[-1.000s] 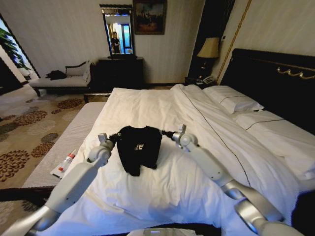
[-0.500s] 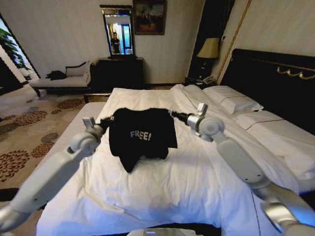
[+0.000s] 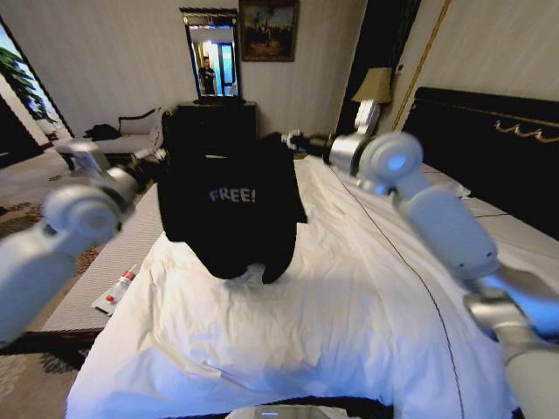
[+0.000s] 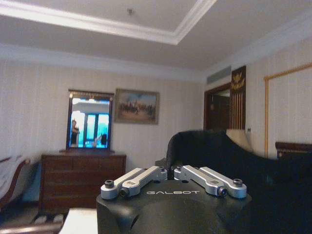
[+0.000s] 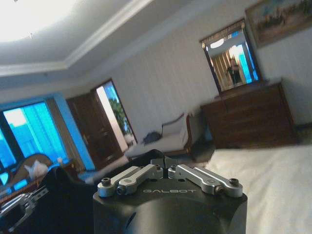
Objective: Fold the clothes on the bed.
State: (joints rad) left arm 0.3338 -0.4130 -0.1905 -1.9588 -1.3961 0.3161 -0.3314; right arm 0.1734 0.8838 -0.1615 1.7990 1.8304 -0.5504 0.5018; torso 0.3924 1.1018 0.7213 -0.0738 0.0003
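The clothes, a black T-shirt with white "FREE!" lettering, hang spread out in the air above the white bed. The hem just reaches the sheet. My left gripper is shut on one shoulder of the shirt and my right gripper is shut on the other, both raised at about the same height. In the left wrist view the left gripper has its fingers together against the black T-shirt. In the right wrist view the right gripper is pinched on the dark T-shirt.
A small tube lies on the grey bench along the bed's left side. Pillows and the dark headboard are on the right. A dresser with a mirror, a lamp and a chaise stand by the far wall.
Both grippers have risen, lifting the T-shirt off the bed. It now hangs stretched out with its lettering showing, where it lay bunched before.
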